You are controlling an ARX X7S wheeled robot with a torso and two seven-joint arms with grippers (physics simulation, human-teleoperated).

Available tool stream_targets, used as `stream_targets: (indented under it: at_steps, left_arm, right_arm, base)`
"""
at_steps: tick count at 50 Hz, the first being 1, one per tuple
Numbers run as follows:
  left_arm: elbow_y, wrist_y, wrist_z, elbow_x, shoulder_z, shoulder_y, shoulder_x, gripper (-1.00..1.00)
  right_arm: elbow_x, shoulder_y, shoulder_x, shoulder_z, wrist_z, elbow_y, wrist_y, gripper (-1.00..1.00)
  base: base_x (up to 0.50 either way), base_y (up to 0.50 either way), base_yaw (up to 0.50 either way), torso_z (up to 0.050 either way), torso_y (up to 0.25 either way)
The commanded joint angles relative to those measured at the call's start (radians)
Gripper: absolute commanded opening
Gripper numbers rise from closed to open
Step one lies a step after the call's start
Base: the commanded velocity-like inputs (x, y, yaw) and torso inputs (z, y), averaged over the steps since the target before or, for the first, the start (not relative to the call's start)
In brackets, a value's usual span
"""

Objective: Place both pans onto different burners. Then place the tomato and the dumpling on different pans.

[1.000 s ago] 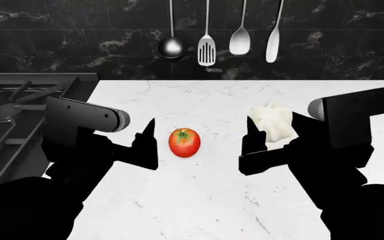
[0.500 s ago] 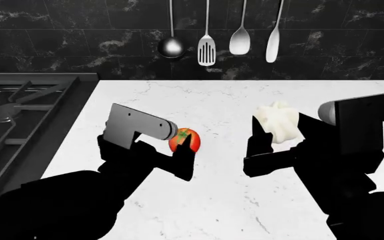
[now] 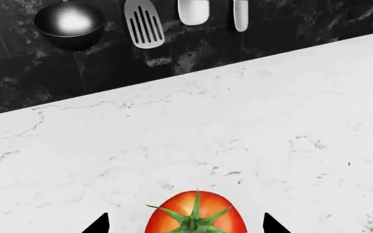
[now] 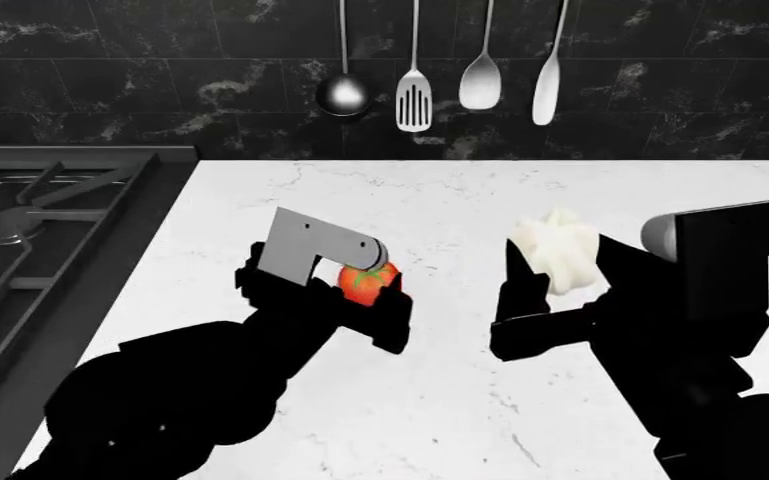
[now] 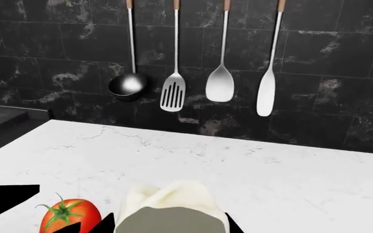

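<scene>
Burners (image 4: 17, 235) sit at the far left under their black star-shaped grates, on the stove that adjoins the left edge of your white marble tabletop (image 4: 491, 200); no pan shows in any view. Moving right, your left gripper (image 4: 364, 300) is down at the tomato (image 4: 365, 283), which rests on the tabletop roughly midway between the left and right edges and nearer the front edge than the back wall. In the left wrist view the tomato (image 3: 196, 219) sits squarely between the two black fingertips (image 3: 99, 225), with white marble visible on either side of it, so your left jaws are spread and not touching it.

Further right, your right gripper (image 4: 544, 290) holds the dumpling (image 4: 558, 250), well apart from the tomato. A black fingertip (image 4: 520, 275) stands on the dumpling's near-left side. In the right wrist view the dumpling (image 5: 170, 199) fills the space between the fingers.

On the black marbled wall behind the tabletop's back edge hang a ladle (image 4: 341, 95), a slotted spatula (image 4: 414, 100), a spoon (image 4: 480, 82) and a flat spatula (image 4: 546, 92).
</scene>
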Motion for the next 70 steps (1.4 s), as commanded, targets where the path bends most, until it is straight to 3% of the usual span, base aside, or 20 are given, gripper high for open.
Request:
stream_targets:
  at_steps: [1, 33, 34, 42, 49, 61, 70]
  left_arm:
    - [-0.095, 0.036, 0.049, 0.068, 0.04, -0.012, 0.029, 1.0]
    - [-0.215, 0.111, 0.125, 0.123, 0.123, 0.044, 0.087, 1.0]
    - [-0.218, 0.112, 0.123, 0.122, 0.122, 0.045, 0.088, -1.0]
    - [-0.178, 0.121, 0.107, 0.102, 0.097, 0.056, 0.072, -1.0]
    - [-0.041, 0.096, 0.048, 0.063, 0.058, 0.077, 0.004, -1.0]
    - [0.37, 0.02, -0.168, -0.158, -0.156, 0.115, -0.235, -1.0]
    - [0.543, 0.084, -0.266, -0.283, -0.316, 0.239, -0.388, -1.0]
  right_arm:
    - [-0.031, -0.021, -0.005, -0.001, -0.028, 0.004, -0.001, -1.0]
    - [-0.075, -0.076, 0.001, 0.005, -0.067, 0.009, -0.028, -1.0]
    - [-0.076, -0.077, 0.001, 0.004, -0.068, 0.01, -0.029, -1.0]
    - [-0.083, -0.083, -0.001, 0.002, -0.073, 0.011, -0.032, -1.0]
    - [-0.104, -0.093, -0.004, 0.001, -0.085, 0.012, -0.039, -1.0]
    - [-0.133, -0.083, -0.005, -0.005, -0.074, -0.01, -0.036, -1.0]
    - [-0.127, -0.099, 0.004, 0.007, -0.067, -0.027, -0.05, -1.0]
  base:
    - [0.0, 0.0, 0.0, 0.0, 0.0]
    - [0.0, 0.0, 0.0, 0.0, 0.0]
    - [-0.01, 0.0, 0.0, 0.0, 0.0]
    - [0.0, 0.0, 0.0, 0.0, 0.0]
    - [0.01, 0.0, 0.0, 0.0, 0.0]
    - [0.05, 0.03, 0.0, 0.0, 0.0]
    - [0.0, 0.03, 0.01, 0.0, 0.0]
